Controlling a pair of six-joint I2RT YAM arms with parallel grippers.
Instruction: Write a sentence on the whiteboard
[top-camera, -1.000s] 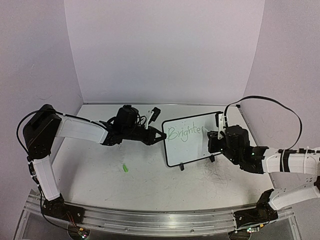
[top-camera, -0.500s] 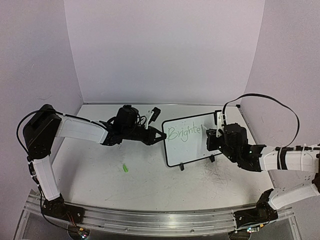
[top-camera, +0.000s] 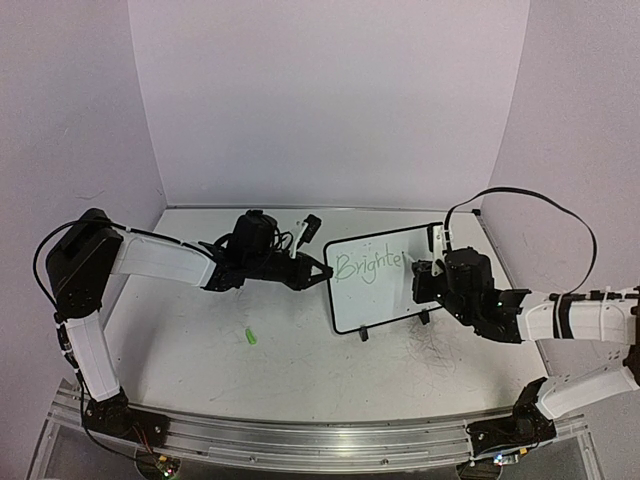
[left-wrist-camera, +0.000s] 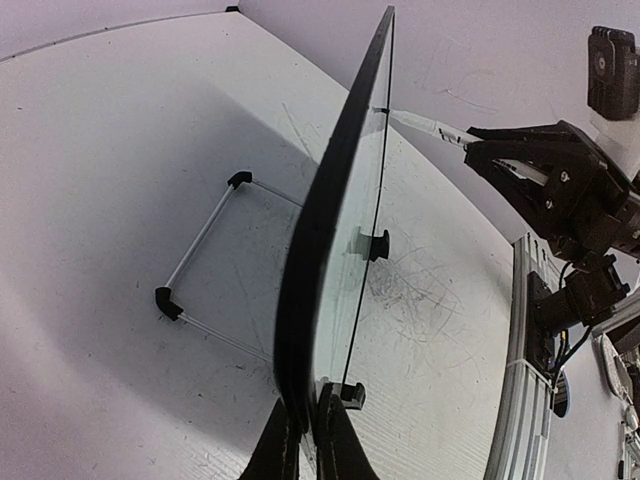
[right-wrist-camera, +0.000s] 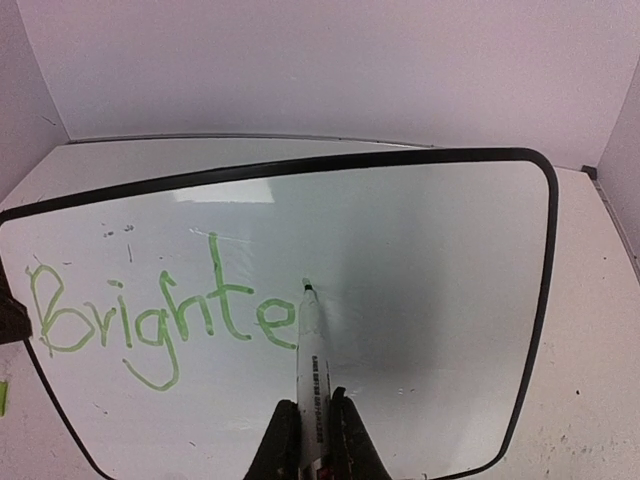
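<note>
**Pen on the board, seven green letters up**

Here we are with the whiteboard (top-camera: 380, 278) standing on its little black feet, leaning back a touch, on the right half of the surface (top-camera: 200, 370) between the two arms. The left end effector (top-camera: 322, 272) comes in from the side, and the left wrist view shows it closed tight on the board's black frame at the left edge, one finger on each face. Behind the board, a thin wire stand (left-wrist-camera: 205, 270) rests flat on the surface.

Over to the right end effector (right-wrist-camera: 310, 425): closed on a marker (right-wrist-camera: 312, 350), barrel pinched between the fingers and pointing straight at the board. The tip is on the white face, right beside the last letter. The sentence (right-wrist-camera: 160, 315) reads "Brighte" in light green, running across the left half of the board; the right half is bare white.

Down on the surface, a small green piece (top-camera: 249, 336) lies well apart from the board, and grey scribble marks (top-camera: 430, 350) show just in front of the board's feet.
</note>
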